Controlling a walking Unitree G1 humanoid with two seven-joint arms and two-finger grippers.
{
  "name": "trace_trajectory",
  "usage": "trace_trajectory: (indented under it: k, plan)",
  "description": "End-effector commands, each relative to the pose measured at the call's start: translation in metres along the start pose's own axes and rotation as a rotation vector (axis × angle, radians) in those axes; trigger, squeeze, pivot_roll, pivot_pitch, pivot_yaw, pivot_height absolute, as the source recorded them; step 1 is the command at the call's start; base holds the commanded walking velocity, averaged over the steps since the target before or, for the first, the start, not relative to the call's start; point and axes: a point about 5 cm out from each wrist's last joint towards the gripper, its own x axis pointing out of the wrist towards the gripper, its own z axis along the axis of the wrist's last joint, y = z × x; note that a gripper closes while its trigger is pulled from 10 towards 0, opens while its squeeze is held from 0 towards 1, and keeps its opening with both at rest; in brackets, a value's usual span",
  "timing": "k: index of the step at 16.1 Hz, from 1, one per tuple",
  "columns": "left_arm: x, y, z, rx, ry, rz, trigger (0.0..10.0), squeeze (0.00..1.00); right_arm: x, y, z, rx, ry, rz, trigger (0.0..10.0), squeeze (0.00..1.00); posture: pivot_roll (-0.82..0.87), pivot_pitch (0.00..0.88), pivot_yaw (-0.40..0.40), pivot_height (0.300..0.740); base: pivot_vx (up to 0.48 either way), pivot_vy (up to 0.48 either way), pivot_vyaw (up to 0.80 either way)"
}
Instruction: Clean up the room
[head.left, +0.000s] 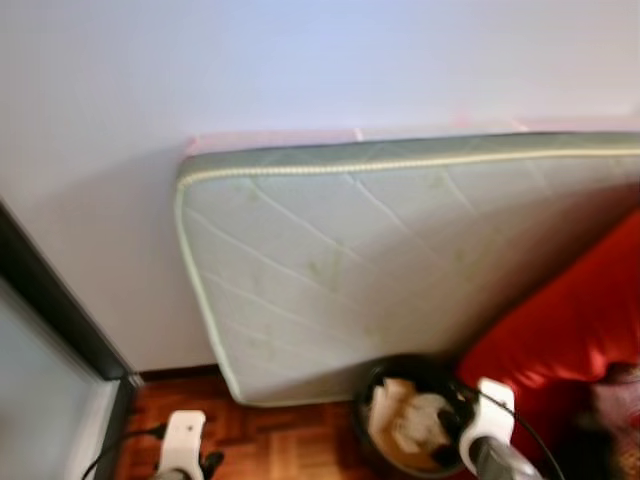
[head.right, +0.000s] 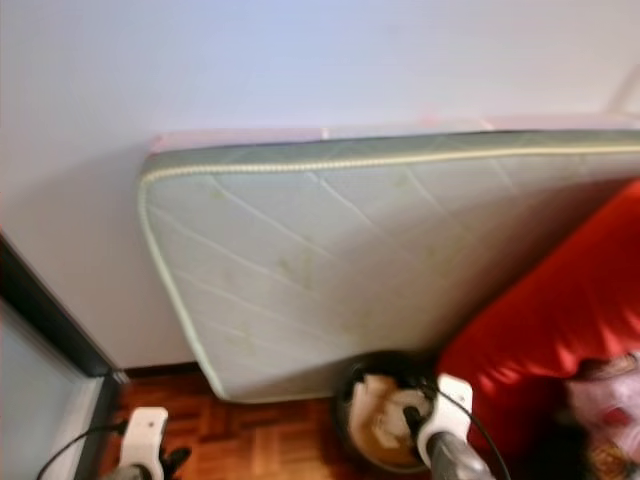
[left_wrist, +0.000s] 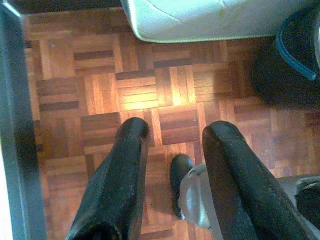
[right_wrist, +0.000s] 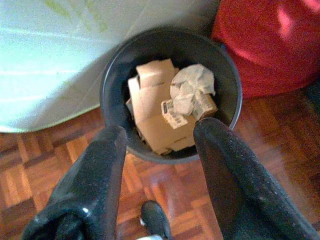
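Note:
A black round bin (right_wrist: 170, 90) stands on the parquet floor between a leaning mattress and a red sofa. It holds cardboard pieces (right_wrist: 152, 107) and crumpled paper (right_wrist: 190, 87). My right gripper (right_wrist: 159, 134) hangs open just above the bin's near rim, with nothing between its fingers. The same bin (head.left: 410, 415) sits by my right wrist (head.left: 487, 420) in the eye views. My left gripper (left_wrist: 172, 131) is open over bare parquet, holding nothing.
A pale quilted mattress (head.left: 400, 260) leans on its edge against the white wall. A red sofa (head.left: 570, 340) is at the right. A dark door frame (head.left: 60, 310) runs down the left. Parquet floor (left_wrist: 125, 90) lies open below the left gripper.

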Motion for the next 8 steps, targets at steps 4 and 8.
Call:
trace_trajectory:
  k: [4, 8]
  plan:
    - [-0.0002, -0.0023, -0.005, -0.012, 0.024, -0.003, 10.0, 0.0, -0.001, -0.004, -0.0034, 0.001, 0.014, -0.018, 10.0, 0.0, 0.02, 0.0, -0.031, 0.74, 0.0, 0.0, -0.79]
    - [-0.0001, -0.0022, -0.0047, -0.014, 0.023, -0.004, 10.0, 0.0, -0.0009, -0.0039, -0.0032, -0.001, 0.014, -0.018, 10.0, 0.0, 0.02, 0.0, -0.03, 0.74, 0.0, 0.0, -0.79]
